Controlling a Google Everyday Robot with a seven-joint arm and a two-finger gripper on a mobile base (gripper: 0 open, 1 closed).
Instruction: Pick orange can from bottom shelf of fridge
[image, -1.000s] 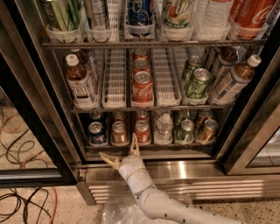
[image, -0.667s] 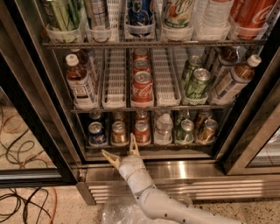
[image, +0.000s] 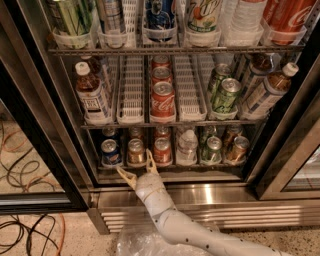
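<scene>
Hovering just in front of the bottom shelf (image: 200, 167) of the fridge (image: 225, 192), the gripper (image: 134, 164) shows two pale fingers spread in a wide V and holds nothing. One fingertip sits low toward the shelf's front left corner and the other is raised above the front rail. The white arm (image: 170, 220) reaches up to it across the steel base. The orange can (image: 136, 152) stands upright at the front edge of that shelf, in the second lane from the left end, right behind the spread fingers. I cannot tell whether either finger touches it, but neither is around it. A blue can (image: 110, 153) stands just beside it on the left and a red can (image: 162, 150) just beside it on the right, each in its own white lane with more cans lined up behind. The can is probably full, so it should be stiff and fairly weighty for its size. Its smooth metal wall may be slick from the cold, and a hard squeeze could dent it. The best hold looks like the round body at about mid-height, with one finger on each side, not the lid or the pull tab. That means sliding the fingers into the narrow gaps beside the two neighbours, and the V, now tilted on a diagonal, would likely have to level out first. Nudging the blue or red can, or catching the front rail on the way out, is the main risk.
</scene>
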